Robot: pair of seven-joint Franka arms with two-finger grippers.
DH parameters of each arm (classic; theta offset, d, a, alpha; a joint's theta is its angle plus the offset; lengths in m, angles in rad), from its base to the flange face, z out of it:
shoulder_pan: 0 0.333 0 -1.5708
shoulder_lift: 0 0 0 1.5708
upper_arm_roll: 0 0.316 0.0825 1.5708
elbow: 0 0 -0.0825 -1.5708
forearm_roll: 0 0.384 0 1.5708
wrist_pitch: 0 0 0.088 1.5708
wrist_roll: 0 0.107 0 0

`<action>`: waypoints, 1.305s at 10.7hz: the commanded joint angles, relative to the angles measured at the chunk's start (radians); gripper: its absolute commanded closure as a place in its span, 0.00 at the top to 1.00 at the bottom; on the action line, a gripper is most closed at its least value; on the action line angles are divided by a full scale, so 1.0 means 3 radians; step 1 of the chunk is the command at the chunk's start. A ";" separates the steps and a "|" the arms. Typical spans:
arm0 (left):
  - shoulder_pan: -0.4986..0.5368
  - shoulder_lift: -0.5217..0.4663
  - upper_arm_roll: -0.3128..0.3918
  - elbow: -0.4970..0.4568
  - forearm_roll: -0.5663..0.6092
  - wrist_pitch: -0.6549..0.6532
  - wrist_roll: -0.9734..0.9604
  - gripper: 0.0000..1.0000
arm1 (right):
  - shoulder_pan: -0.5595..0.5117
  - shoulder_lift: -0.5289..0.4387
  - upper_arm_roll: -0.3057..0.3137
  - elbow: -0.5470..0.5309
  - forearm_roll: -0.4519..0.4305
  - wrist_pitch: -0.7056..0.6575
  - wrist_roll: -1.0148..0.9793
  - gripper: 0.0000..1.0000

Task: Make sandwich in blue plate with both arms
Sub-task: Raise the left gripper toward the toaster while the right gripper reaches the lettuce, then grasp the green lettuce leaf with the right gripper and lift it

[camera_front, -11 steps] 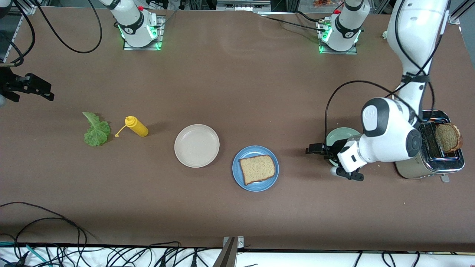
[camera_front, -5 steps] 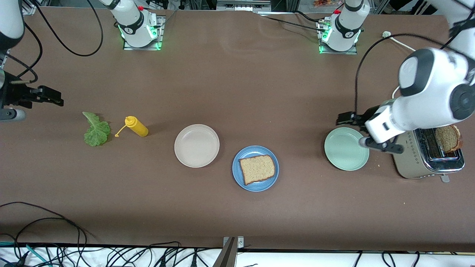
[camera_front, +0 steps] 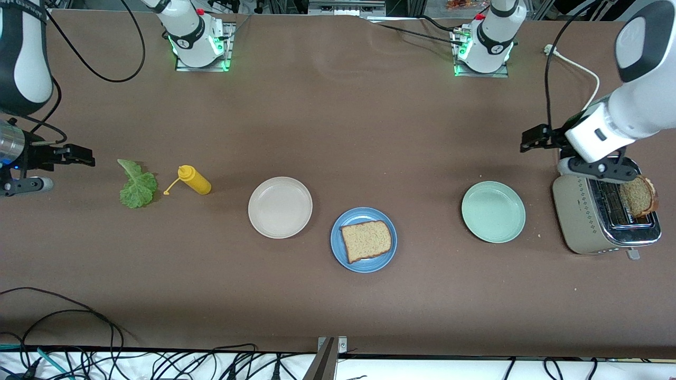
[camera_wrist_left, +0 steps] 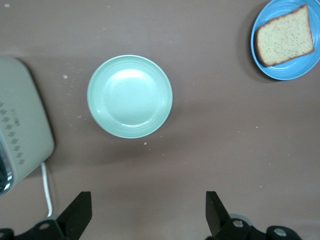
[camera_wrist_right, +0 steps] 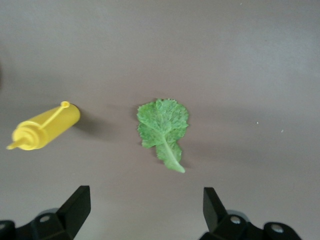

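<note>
Blue plate (camera_front: 363, 240): near the middle of the bench (camera_front: 338, 132), carrying one bread slice (camera_front: 366, 240); a bare cream plate (camera_front: 280, 207) sits just beside it.
Second slice (camera_front: 638, 196): standing in the toaster (camera_front: 604, 214) at the left arm's end, next to the mint plate (camera_front: 493, 211).
Lettuce leaf (camera_front: 137, 184): flat on the bench at the right arm's end, beside the yellow squeeze bottle (camera_front: 194, 180).
Left end effector (camera_front: 534, 138): wide open and empty, up in the air near the toaster.
Right end effector (camera_front: 74, 155): spread wide, empty, hovering by the leaf.
Step in hand: likely fetching the lettuce.
Next move: the right end effector should lower over the leaf, pinch it gently and carry it onto the bread.
</note>
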 commanded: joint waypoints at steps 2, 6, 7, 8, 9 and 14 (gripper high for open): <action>0.0183 -0.0482 -0.0022 -0.0374 0.0292 -0.0006 -0.0003 1.00 | -0.0038 -0.0066 -0.0084 -0.0705 -0.0108 0.0714 -0.0503 1.00; 0.0188 -0.0514 -0.0063 -0.0100 0.0519 -0.0394 -0.0029 1.00 | -0.0038 0.0096 -0.0120 -0.1105 -0.0108 0.1037 -0.1039 1.00; 0.0183 -0.0489 -0.0078 -0.0028 0.0524 -0.0440 -0.0044 1.00 | -0.0043 0.0158 -0.0130 -0.1146 -0.0108 0.1109 -0.1127 1.00; 0.0183 -0.0423 -0.0089 0.0084 0.0519 -0.0511 -0.0110 1.00 | -0.0053 0.0209 -0.0171 -0.1152 -0.0108 0.1115 -0.1183 1.00; 0.0173 -0.0280 -0.0094 0.0318 0.0519 -0.0669 -0.0227 1.00 | -0.0069 0.0291 -0.0202 -0.1152 -0.0108 0.1125 -0.1245 1.00; 0.0127 -0.0141 -0.0068 0.0648 0.0509 -0.0829 -0.0396 1.00 | -0.0161 0.0705 -0.0197 -0.1198 -0.0062 0.1396 -0.1476 1.00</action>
